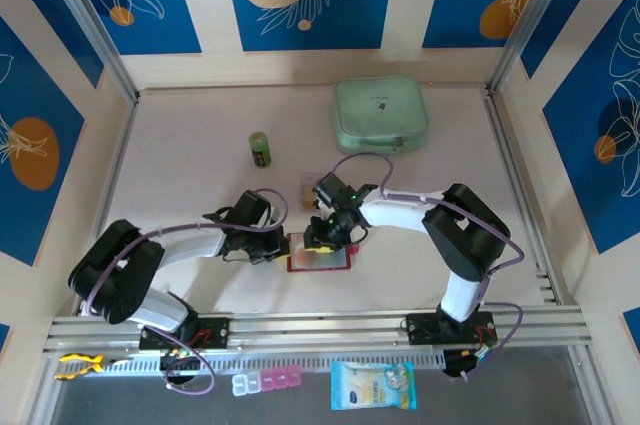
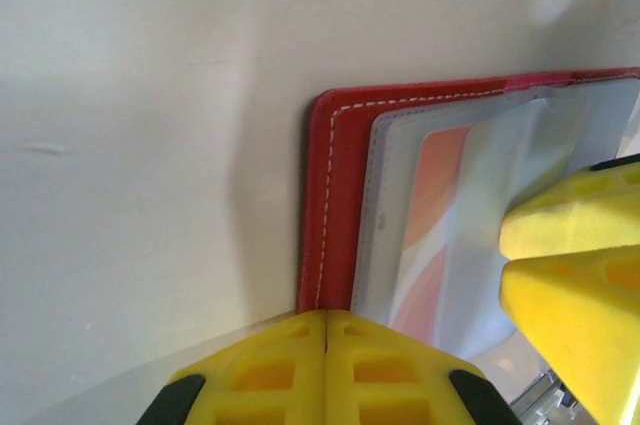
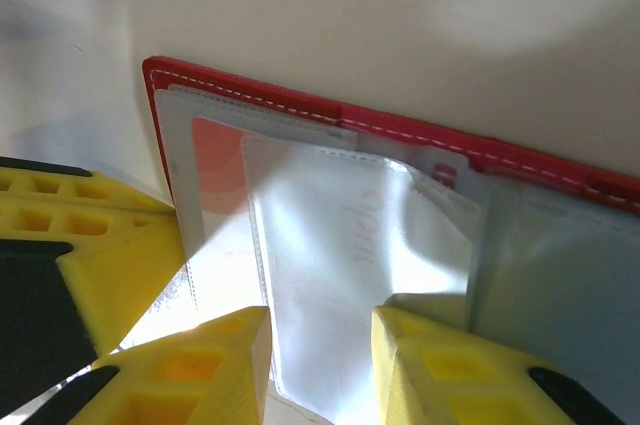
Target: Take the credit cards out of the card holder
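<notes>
red folding card holder [image 1: 320, 257] lies open on table [image 1: 190, 165] between arms. left claw [image 2: 327, 325] shut, empty, at its red edge. right claw [image 3: 322, 330] part open astride clear sleeve [image 3: 340, 235], still closing. orange-banded card [image 2: 437, 175] inside. risk: sleeve, not card, lifts; holder drags.

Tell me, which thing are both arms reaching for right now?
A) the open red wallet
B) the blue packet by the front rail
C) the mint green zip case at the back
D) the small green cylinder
A: the left arm's fingers and the right arm's fingers both sit at the open red wallet, right over its clear pockets.
</notes>
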You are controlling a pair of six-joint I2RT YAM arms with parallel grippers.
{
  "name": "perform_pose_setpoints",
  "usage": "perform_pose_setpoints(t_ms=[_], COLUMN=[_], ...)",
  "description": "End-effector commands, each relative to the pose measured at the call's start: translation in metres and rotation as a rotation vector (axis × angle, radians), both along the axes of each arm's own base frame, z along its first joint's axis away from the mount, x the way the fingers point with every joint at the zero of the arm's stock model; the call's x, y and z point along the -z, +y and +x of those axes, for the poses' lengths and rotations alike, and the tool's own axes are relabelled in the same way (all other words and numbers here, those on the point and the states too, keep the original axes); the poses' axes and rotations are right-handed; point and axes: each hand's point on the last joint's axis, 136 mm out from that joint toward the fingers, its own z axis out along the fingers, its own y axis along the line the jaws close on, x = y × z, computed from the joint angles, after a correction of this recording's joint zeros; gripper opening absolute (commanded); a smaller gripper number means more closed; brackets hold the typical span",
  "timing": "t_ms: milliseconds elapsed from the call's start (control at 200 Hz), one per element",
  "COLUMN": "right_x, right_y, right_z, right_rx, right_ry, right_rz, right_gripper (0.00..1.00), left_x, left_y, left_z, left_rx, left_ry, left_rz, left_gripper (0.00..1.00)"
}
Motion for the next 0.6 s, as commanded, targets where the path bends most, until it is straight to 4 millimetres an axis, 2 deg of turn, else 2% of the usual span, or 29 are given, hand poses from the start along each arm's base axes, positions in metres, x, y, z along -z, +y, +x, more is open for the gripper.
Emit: perform_pose_setpoints(t_ms=[0, 270, 595], right_x=[-0.005, -0.007, -0.002], right_y=[0.001, -0.003, -0.012], right_z=[-0.004, -0.002, -0.001], right_rx=[0.0, 0.024, 0.049], right_ry=[0.018, 0.035, 0.056], right_rz=[0.066, 0.179, 0.246], right_gripper=[0.32, 0.3, 0.29], left_x=[-0.012, -0.03, -0.032], left_y=[-0.001, -0.02, -0.041], left_z=[0.002, 0.008, 0.012], left_rx=[-0.004, -0.007, 0.005], left_ry=[-0.008, -0.031, -0.025], left_rz=[0.003, -0.091, -0.112], left_gripper=[0.0, 0.02, 0.18])
